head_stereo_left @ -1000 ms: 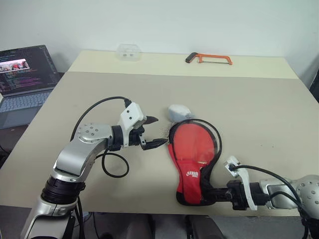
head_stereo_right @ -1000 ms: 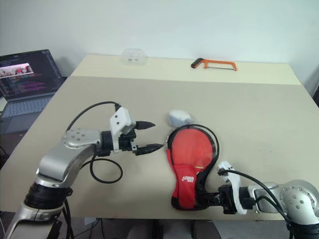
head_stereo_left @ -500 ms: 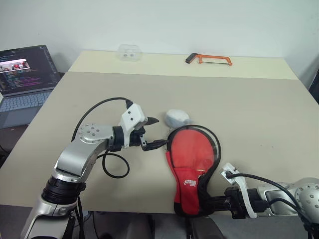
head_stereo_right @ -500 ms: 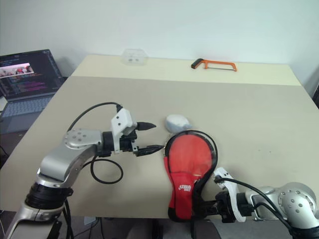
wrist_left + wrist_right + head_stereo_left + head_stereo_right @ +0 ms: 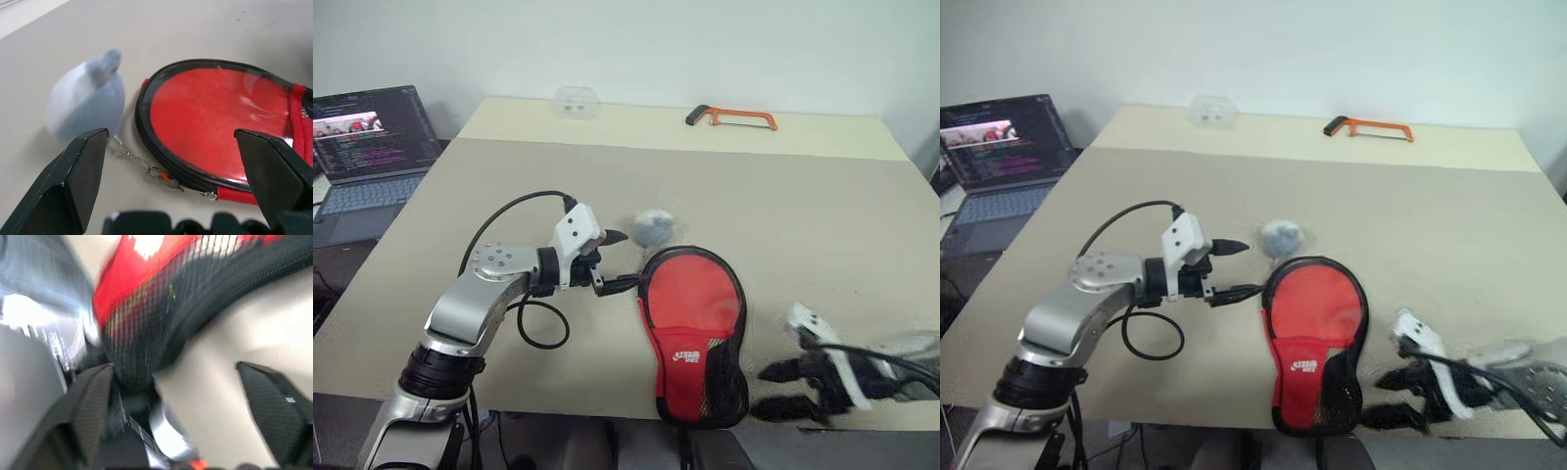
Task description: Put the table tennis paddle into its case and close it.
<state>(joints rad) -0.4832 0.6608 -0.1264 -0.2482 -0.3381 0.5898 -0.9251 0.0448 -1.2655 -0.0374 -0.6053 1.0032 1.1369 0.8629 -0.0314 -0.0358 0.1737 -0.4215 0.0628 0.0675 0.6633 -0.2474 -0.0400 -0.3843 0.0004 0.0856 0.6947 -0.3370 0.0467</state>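
Observation:
The case lies flat near the table's front edge, red face up, with its white logo and black mesh pocket toward me. The table tennis paddle is hidden. My left gripper stands open just left of the case's round end. In the left wrist view the zip pull and its small chain lie between the fingers. The chain runs to a pale blue charm. My right gripper, blurred, is open to the right of the case's narrow end and apart from it.
An orange hacksaw and a clear plastic box lie at the table's far edge. An open laptop sits off the table to the left. The case's narrow end reaches the table's front edge.
My right gripper has let go of the case's narrow end, opened and swung away to the right. The case's raised black rim has dropped flat. The left gripper stayed put.

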